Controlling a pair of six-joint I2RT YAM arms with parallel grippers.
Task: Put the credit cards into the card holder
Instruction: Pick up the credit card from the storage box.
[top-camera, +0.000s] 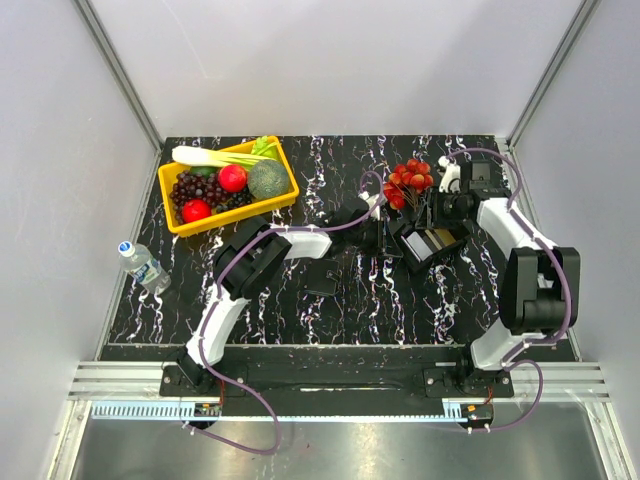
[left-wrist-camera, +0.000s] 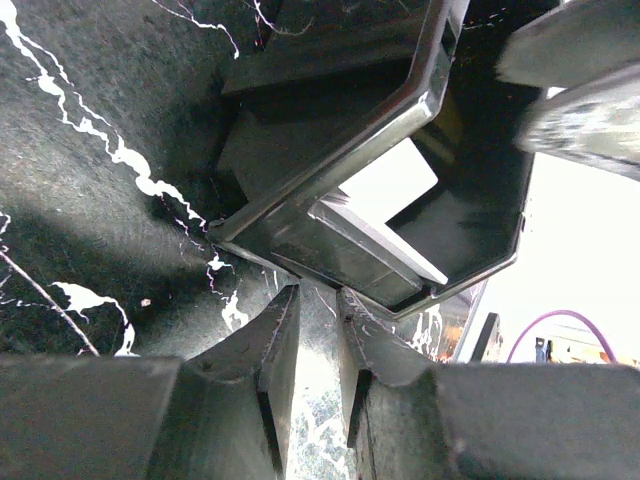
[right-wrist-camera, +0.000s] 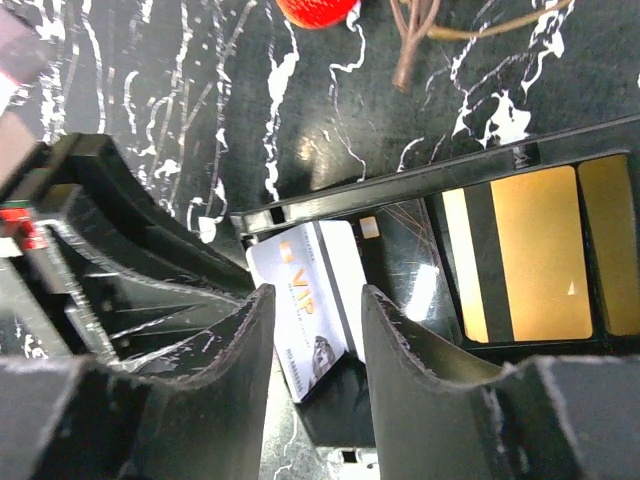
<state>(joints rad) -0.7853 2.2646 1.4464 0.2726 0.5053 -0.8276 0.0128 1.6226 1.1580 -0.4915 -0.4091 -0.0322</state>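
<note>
**Right jaws apart over a loose card: the pinch is the weak point**

I have the right gripper (right-wrist-camera: 318, 297) low over the black open-topped plastic tray (right-wrist-camera: 400, 185), its two dark, scuffed fingers standing clearly apart. Below the gap, at the lower middle of the right wrist view, lies a thin white glossy card (right-wrist-camera: 305, 300) printed "VIP". It is tilted in its compartment and nothing clamps it. Further right in the same tray sit flat gold cards (right-wrist-camera: 535, 250) with a dark stripe, lying level.

The left gripper (left-wrist-camera: 318, 300) shows only a narrow slit between its jaws at the bottom centre of its own view. The tips are right at the tray's shiny rim, and I cannot tell whether they pinch it or merely stand beside it.

The small flat black square card holder (top-camera: 321, 278) lies on the black, white-veined table (top-camera: 330, 170). In the top view it sits down and left of the tray, apart from it, and it is too small there for me to say whether it is open.

My worries are these. The white card is slick, thin and leaning, so an off-centre close would likely skate off its face or press it flat under the tray wall. The fingers look broad for that compartment — they could snag the rigid rim and drag the light tray, more so if the left side is not holding it. A card caught by one corner could also swivel and jam at the holder's slot.
</note>
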